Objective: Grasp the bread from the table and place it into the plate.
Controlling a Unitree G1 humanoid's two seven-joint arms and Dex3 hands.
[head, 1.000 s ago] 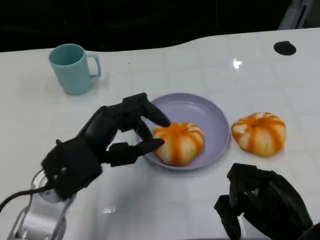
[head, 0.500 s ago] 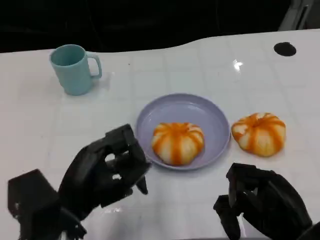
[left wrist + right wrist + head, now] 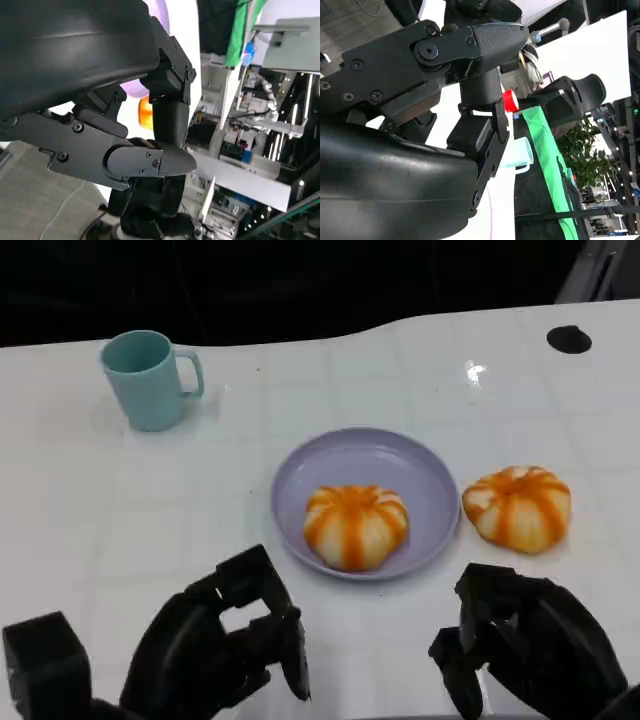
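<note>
One bread (image 3: 356, 526) is seen lying in the plate (image 3: 425, 480) (a second bread (image 3: 517, 505) sits just beside it); nothing is held by the left hand (image 3: 225, 645) or right hand (image 3: 525, 645), fingers curled.

**Bystanders on the white desk**

A light teal ceramic mug (image 3: 148, 377) stands upright at the frame's upper left, handle pointing right. A small round black spot (image 3: 569, 337) marks the glossy white tiled desk (image 3: 120, 520) at upper right.
</note>
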